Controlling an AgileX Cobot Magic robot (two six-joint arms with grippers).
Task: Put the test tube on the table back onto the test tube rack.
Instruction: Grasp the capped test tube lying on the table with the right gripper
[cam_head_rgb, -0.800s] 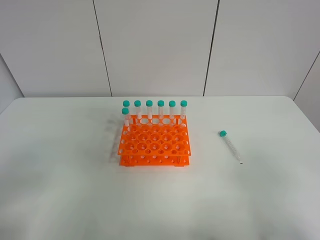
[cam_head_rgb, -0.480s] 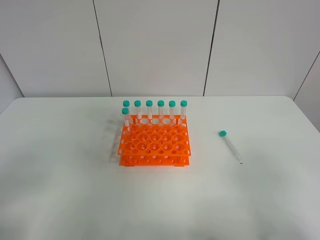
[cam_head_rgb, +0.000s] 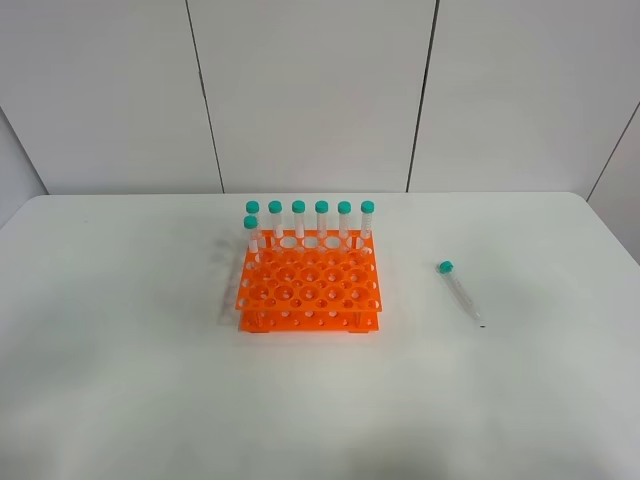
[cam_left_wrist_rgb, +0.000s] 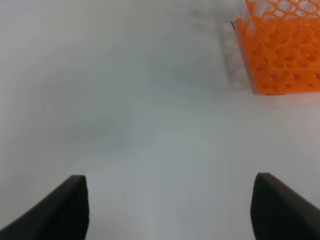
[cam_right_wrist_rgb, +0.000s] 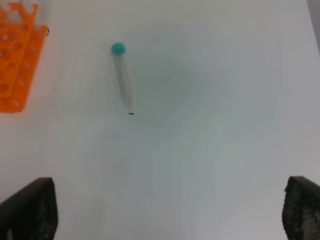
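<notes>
Nothing is done yet: the test tube (cam_head_rgb: 461, 292) lies right of centre on the table (cam_head_rgb: 120, 380), apart from the test tube rack (cam_head_rgb: 308, 290), with my left gripper (cam_left_wrist_rgb: 170, 205) and right gripper (cam_right_wrist_rgb: 167, 207) spread wide and empty.

Matt, smooth white surface noted on table (cam_head_rgb: 120, 400); test tube rack (cam_head_rgb: 310, 290) made of orange plastic; test tube (cam_head_rgb: 462, 293) of clear plastic, teal-capped.

test tube (cam_head_rgb: 460, 291) flat on table (cam_head_rgb: 120, 380) | right of test tube rack (cam_head_rgb: 309, 288)
</notes>
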